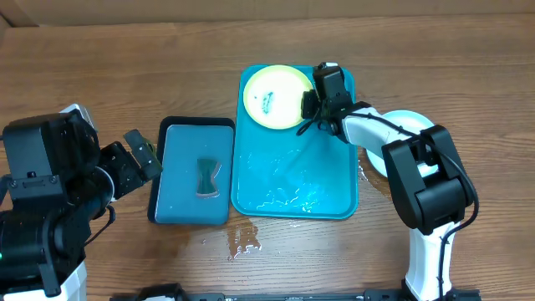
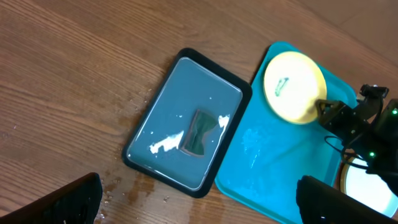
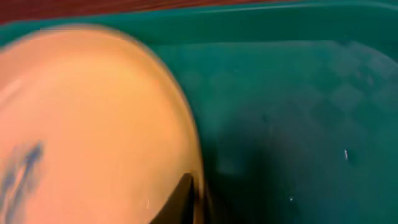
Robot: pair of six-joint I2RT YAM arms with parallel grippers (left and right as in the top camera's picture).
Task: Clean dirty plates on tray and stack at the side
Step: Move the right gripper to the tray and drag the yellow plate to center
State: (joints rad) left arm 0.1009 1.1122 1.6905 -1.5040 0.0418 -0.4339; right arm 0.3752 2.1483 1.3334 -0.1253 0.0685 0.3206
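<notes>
Yellow plate [image 1: 276,96] lies in the tray's [image 1: 292,167] far corner; my right gripper [image 1: 308,107] meets its rim, grip unclear; left gripper [image 1: 144,152] gapes empty.

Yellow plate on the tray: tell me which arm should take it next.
Right. The right pincer is at the plate's rim on the tray; the left pincer sits open beside the dark tray, farther off.

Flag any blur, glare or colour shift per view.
Overhead: sharp and evenly lit, with white glare on the wet tray. Left wrist: sharp, with white patches (glare or foam) in the black-rimmed tray. Right wrist: soft close-up blur; the plate reads orange and the tray dark teal, so colour is shifted.
</notes>
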